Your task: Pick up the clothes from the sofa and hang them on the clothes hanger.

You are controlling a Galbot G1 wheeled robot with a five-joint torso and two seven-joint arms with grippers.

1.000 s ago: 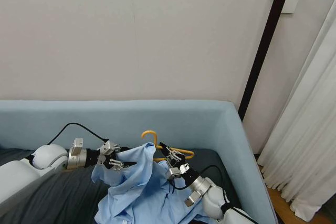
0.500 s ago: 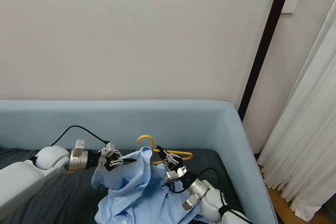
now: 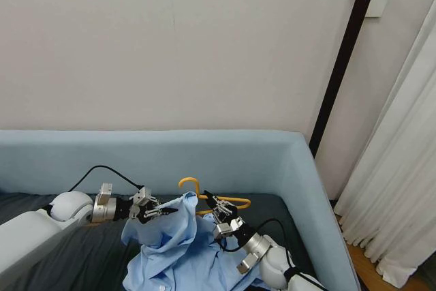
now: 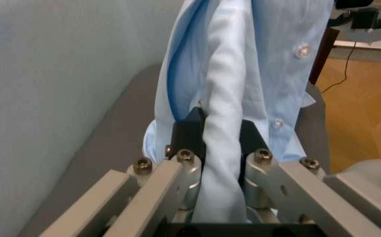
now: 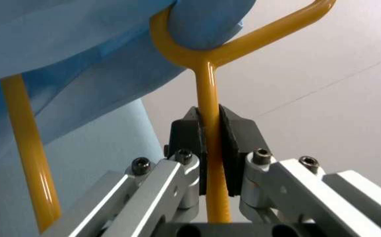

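A light blue shirt (image 3: 174,247) lies bunched on the dark seat of the sofa, its upper edge lifted. My left gripper (image 3: 154,210) is shut on a fold of the shirt (image 4: 225,148) at its upper left. A yellow hanger (image 3: 225,201) pokes out of the shirt's collar area, hook upward. My right gripper (image 3: 219,217) is shut on the hanger's right shoulder bar, just beside the hook's base, with shirt fabric (image 5: 78,44) draped over the hanger's other shoulder.
The sofa's pale blue backrest (image 3: 136,155) and right arm (image 3: 320,216) enclose the seat. A black rack post (image 3: 344,52) rises at the right by a white curtain (image 3: 402,168). Wooden floor (image 3: 361,264) shows beyond the sofa.
Both grippers have shifted slightly down with the shirt and hanger; the shirt's raised edge has sunk a little. Over the last half second almost nothing moved.
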